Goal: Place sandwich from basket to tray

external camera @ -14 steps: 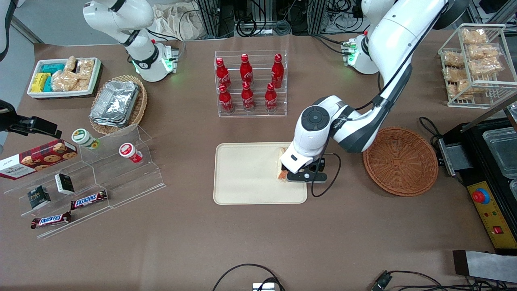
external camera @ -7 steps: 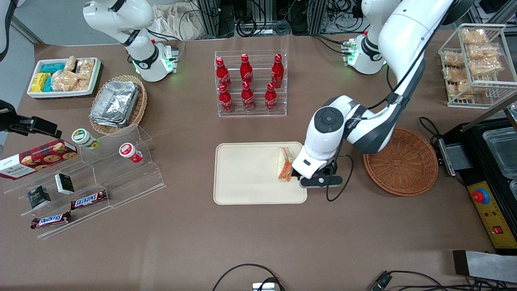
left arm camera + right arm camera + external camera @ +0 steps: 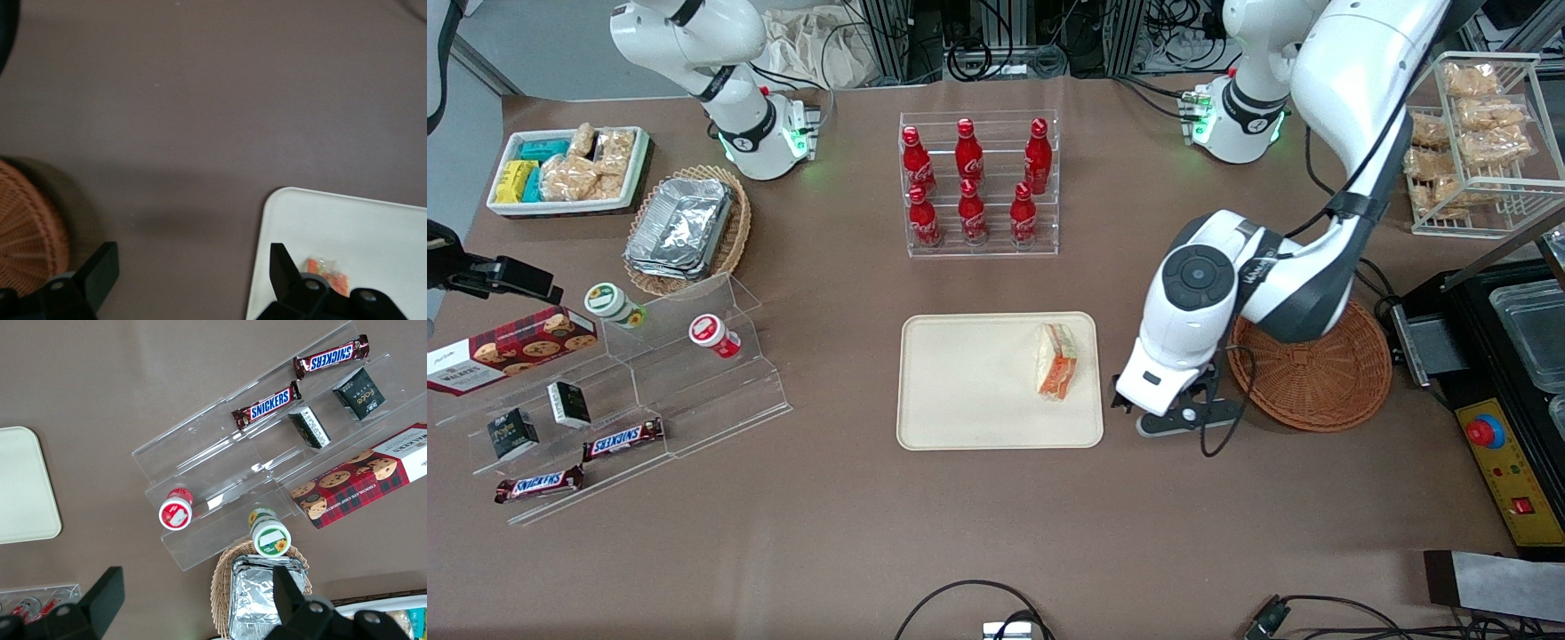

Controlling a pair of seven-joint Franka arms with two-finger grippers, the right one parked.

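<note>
We are seeing the sandwich (image 3: 1056, 362) lying on the tray (image 3: 969, 391), close to the tray edge nearest the working arm. In the front view its long axis is running roughly from 12 to 6 o'clock, with the orange and green filling at its 6 o'clock end and along the side toward the working arm. In the left wrist view only a bit of that filling (image 3: 328, 275) is showing over the tray (image 3: 347, 227).

The rest of the tray is lying bare toward 9 o'clock of the sandwich. The brown desk (image 3: 996, 533) is spreading wide around the tray, with open room at 6 o'clock.

The end effector (image 3: 1154, 416) is hanging over bare desk in the gap between the tray and the basket (image 3: 1316, 373), at about 3 to 4 o'clock of the sandwich and apart from it. Its fingers (image 3: 93, 273) are standing spread wide and are holding nothing. The basket (image 3: 27, 233) is lying just beside it, partly under the arm.

At 12 o'clock of the tray, a clear rack of red bottles (image 3: 976, 182) is standing.
</note>
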